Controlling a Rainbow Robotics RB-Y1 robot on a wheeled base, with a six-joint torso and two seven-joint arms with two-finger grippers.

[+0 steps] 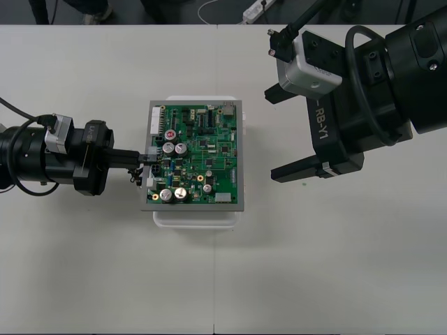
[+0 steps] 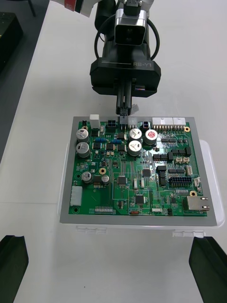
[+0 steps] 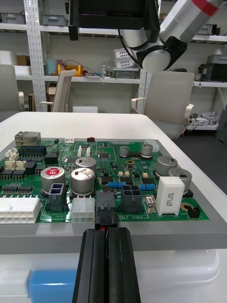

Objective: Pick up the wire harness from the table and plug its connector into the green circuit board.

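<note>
Closest to the overhead camera hangs my right gripper [image 1: 271, 134], its two black fingers spread wide and holding nothing. It is high above the plain light table [image 1: 105, 272], to the right of the green circuit board [image 1: 209, 150]. That board sits on a white plastic base [image 1: 195, 218] in the middle of the table. My left gripper [image 1: 142, 159] reaches in level from the left with its black fingers pressed together. Their tips are at the board's left edge, about halfway along it.

From my right wrist, my own fingers [image 2: 13, 265] stand far apart, with the board lying ahead of them. Across the board my left gripper points straight back at me, its narrow closed tips meeting the far edge.

From my left wrist, my fingers [image 3: 94, 270] lie tight side by side. Right at their tips is the small black plastic plug [image 3: 105, 210] of the wire harness. A speck of red wire shows where the plug meets my fingertips, so I am clamped on the harness just behind the plug. The plug stands in the board's edge row, between a white plastic connector [image 3: 84, 208] and a square black connector [image 3: 131, 199], just beside each. It looks set down into the board, though I cannot tell whether it is fully seated.
</note>
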